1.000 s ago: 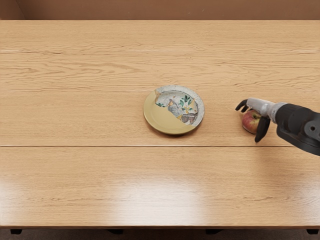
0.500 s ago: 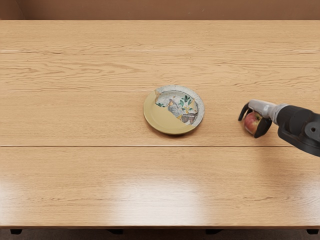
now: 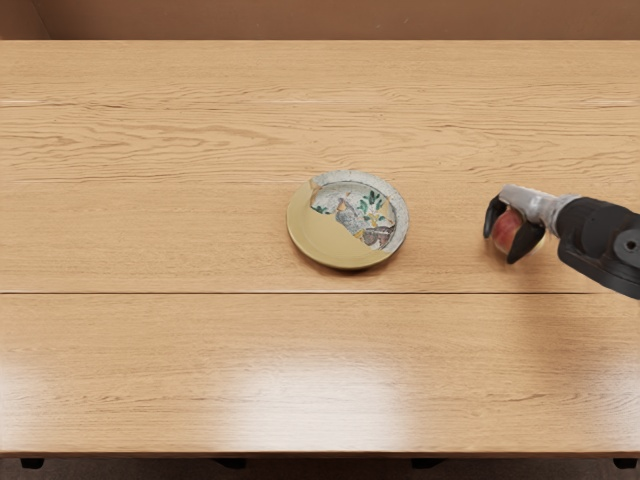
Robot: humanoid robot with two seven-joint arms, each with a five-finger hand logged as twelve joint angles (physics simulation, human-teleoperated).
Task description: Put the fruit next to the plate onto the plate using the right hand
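A round plate, part yellow and part painted with a floral pattern, lies near the middle of the wooden table. To its right my right hand is shut on a red apple, whose skin shows between the dark fingers. The apple is held a little above the table surface, well apart from the plate. My right arm enters from the right edge. The left arm is out of view.
The wooden table stretches wide in all directions, with its front edge near the bottom of the picture and its back edge near the top. A seam runs across the tabletop just below the plate.
My right hand's fingers, spread over the apple a second ago, have curled around it. The hand and apple have risen slightly and shifted a little up in the picture.
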